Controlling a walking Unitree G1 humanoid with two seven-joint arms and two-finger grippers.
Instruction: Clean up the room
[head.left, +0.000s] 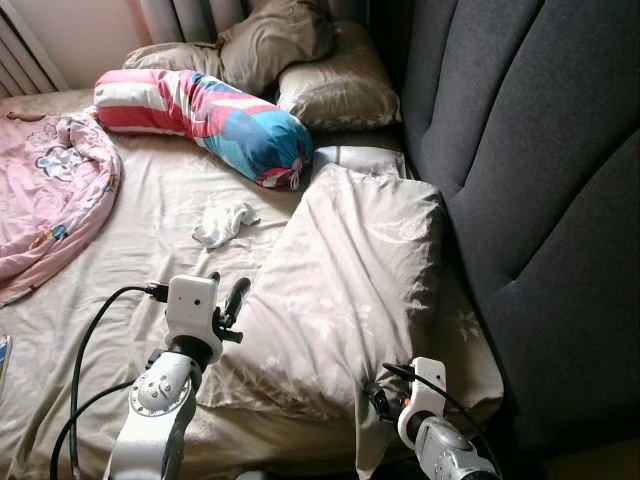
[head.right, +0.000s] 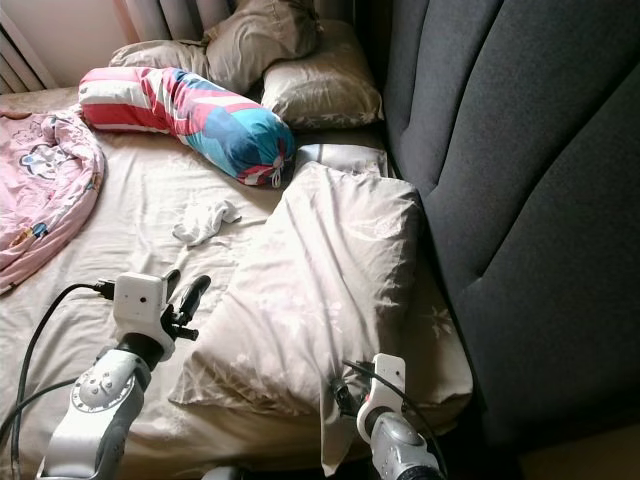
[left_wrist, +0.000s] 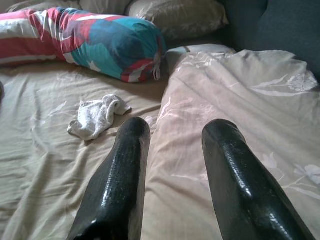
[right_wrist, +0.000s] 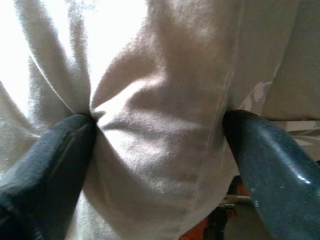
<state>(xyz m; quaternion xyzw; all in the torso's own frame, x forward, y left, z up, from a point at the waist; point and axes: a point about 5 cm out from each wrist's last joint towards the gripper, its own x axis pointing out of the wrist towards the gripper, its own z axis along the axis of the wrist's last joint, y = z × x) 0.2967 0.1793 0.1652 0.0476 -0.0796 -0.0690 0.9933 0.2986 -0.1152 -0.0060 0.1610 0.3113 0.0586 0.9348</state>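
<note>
Little tidied: white sock (head.left: 224, 222) loose mid-frame. Right gripper (right_wrist: 160, 145) pinching beige pillow (head.left: 345, 280) at lower right; left gripper (left_wrist: 172, 170) spread, empty, lower left.

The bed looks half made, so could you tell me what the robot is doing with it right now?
The robot stands at the bed's edge, tidying the bedding. Its right claw has a fold of the beige pillow's case bunched between its fingers at the near corner. The left claw is open and hovers over the pillow's left edge, holding nothing. A small white cloth lies loose on the sheet, below the striped bolster. A pink blanket is crumpled at the far left.
</note>
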